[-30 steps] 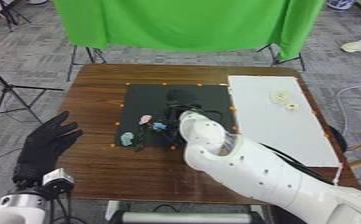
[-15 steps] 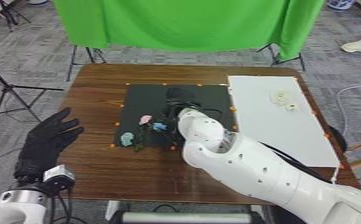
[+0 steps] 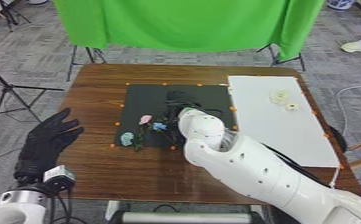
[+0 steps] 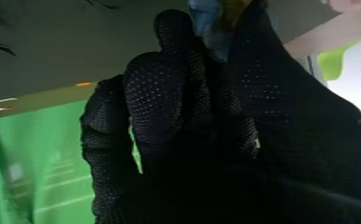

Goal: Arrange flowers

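In the head view, the left hand (image 3: 45, 145), fingers straight and apart, was at the table's (image 3: 95, 172) left edge. The right hand (image 3: 178, 100) was over the black mat (image 3: 147, 95), near a pink flower (image 3: 145, 119) and a blue flower (image 3: 160, 126) on it. Two pale flowers (image 3: 292, 106) lay on the white board (image 3: 287, 140).

In the right wrist view, something blue (image 4: 208, 27) showed beside the right hand; whether the hand was clamped on it, I couldn't tell.

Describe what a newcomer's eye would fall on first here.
Most likely the green cloth, hanging beyond the brown table. Next, the white right arm, slanting in from the head view's bottom right corner. Then the pink and blue flowers on the dark mat.
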You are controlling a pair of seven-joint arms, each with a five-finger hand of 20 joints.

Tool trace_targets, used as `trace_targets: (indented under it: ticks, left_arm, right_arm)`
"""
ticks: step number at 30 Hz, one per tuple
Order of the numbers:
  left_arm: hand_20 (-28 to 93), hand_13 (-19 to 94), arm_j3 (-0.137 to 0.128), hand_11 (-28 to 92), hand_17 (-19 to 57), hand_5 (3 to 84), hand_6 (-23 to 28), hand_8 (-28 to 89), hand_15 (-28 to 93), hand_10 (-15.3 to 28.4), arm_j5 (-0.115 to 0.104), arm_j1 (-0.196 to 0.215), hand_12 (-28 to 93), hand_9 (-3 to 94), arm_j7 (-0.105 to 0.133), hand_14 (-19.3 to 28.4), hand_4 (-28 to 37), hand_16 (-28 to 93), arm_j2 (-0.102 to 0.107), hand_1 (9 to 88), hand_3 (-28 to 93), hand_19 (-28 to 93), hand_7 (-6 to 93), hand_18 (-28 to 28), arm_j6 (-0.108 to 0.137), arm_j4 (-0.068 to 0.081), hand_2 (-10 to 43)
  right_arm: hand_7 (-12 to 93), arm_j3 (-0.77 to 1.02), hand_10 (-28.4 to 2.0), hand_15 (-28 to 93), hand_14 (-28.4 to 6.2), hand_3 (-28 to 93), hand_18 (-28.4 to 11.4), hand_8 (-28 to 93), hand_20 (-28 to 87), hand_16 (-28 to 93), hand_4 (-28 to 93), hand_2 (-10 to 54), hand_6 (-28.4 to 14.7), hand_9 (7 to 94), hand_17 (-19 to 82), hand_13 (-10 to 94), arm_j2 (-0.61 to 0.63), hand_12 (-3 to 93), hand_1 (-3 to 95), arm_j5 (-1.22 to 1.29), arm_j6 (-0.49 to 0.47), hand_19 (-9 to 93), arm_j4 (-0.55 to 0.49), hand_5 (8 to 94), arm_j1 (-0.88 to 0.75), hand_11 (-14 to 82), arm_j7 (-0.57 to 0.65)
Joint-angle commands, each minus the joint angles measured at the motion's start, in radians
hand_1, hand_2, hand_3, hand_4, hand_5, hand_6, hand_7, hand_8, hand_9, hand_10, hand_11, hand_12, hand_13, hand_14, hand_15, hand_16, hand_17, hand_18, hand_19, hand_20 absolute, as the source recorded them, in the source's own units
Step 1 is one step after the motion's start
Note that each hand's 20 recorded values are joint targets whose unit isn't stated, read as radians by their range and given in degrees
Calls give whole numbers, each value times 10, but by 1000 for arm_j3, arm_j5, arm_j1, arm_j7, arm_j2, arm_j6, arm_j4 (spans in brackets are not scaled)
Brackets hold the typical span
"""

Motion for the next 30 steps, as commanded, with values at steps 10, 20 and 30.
trace_targets:
  ticks: [10, 20, 30]
  left_arm:
    - [32, 254, 0, 300, -116, 361, 97, -101, 532, 203, 2, 28, 98, 349, -10, 267, -206, -97, -10, 246, 804, 570, 148, 235, 2, -6, 38]
    - [32, 254, 0, 300, -116, 361, 97, -101, 532, 203, 1, 43, 98, 350, -7, 267, -206, -97, -14, 246, 804, 570, 148, 236, 9, -12, 38]
    - [33, 254, -9, 299, -116, 361, 97, -101, 532, 204, -4, 74, 98, 350, 2, 267, -205, -97, -22, 245, 805, 570, 149, 236, 24, -27, 41]
  right_arm:
    - [257, 56, -171, 828, -87, 893, -233, -168, 331, 128, -283, -95, -53, 610, 275, 639, -21, 164, 425, -13, -102, 932, -24, 597, -13, 414, -1]
    - [252, 90, -182, 834, -93, 896, -236, -166, 333, 119, -283, -95, -62, 584, 266, 632, -17, 152, 415, -13, -126, 932, -55, 574, -18, 426, -8]
    - [246, 160, -189, 842, -102, 909, -236, -162, 336, 98, -283, -95, -69, 572, 267, 630, 86, 146, 391, 23, -110, 932, -157, 563, -31, 422, -34]
